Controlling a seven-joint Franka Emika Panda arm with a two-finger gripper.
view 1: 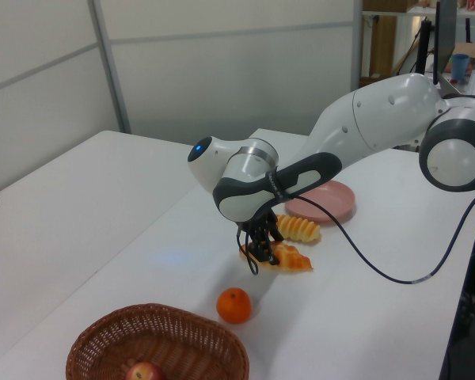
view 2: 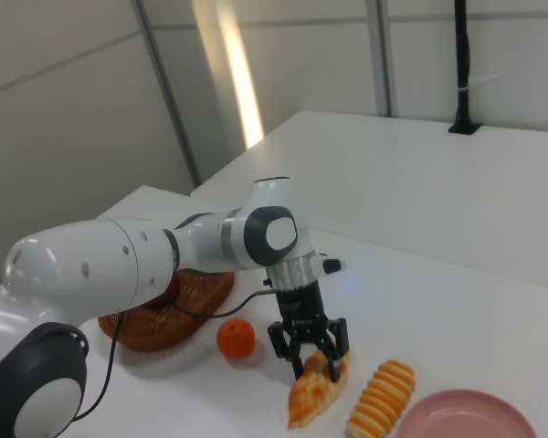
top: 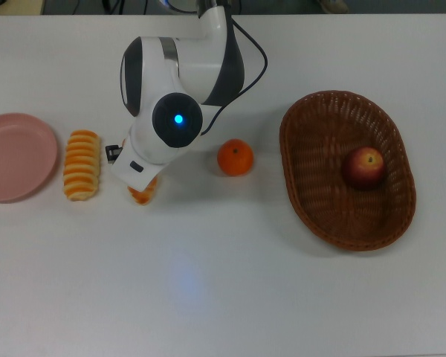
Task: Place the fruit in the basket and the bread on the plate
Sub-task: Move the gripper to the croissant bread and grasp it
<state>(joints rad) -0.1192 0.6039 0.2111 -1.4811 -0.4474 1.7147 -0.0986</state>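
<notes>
A knobbly croissant (top: 143, 195) (view 2: 310, 394) lies on the white table between the ridged loaf (top: 82, 165) (view 2: 379, 400) and the mandarin (top: 235, 158) (view 1: 234, 305). My gripper (view 2: 312, 354) (view 1: 257, 253) is low over the middle of the croissant, open, with its fingers either side of it. In the top view the arm hides the gripper and most of the croissant. The red apple (top: 364, 166) sits inside the brown wicker basket (top: 286, 141) (view 1: 103, 332). The pink plate (top: 15, 156) (view 2: 466, 420) holds nothing.
The arm's black cable (view 1: 380, 265) loops over the table near the plate. In the top view the plate is at the left edge, the basket at the right, and bare white table (top: 208, 282) runs along the bottom.
</notes>
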